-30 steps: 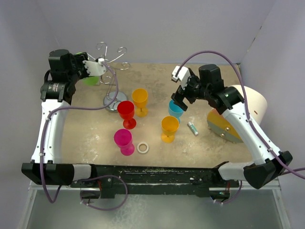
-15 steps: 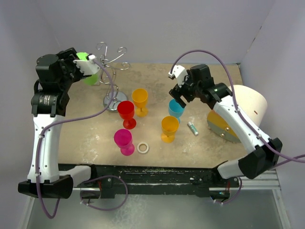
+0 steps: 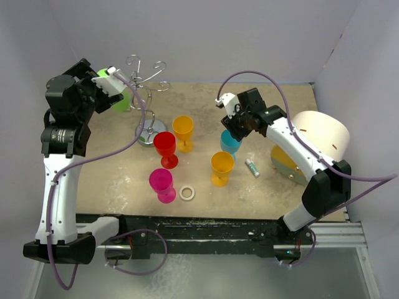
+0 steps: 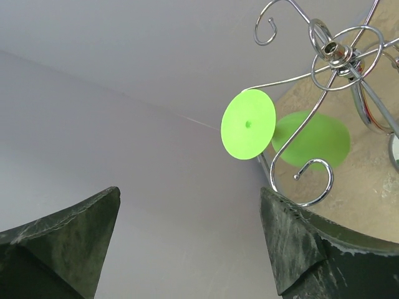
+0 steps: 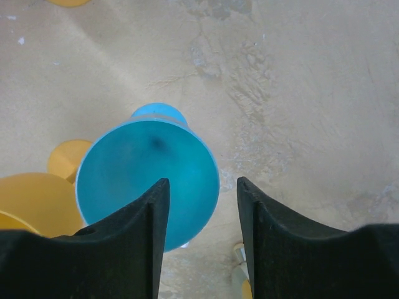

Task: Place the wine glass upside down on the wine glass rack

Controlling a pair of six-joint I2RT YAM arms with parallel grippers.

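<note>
No readable text, label, brand or number from my end, any view. Small tube (image 3: 252,167) on counter (image 3: 112,174) (white, green tip): print too tiny to read.

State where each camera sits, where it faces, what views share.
Top external: above, behind the robot, looking down on the table; left arm, right arm show.
Left wrist: looks across past the left fingers at rack and green glass.
Right wrist: faces down past the right fingers at the blue glass.
Shared: top external shows all three too.
</note>
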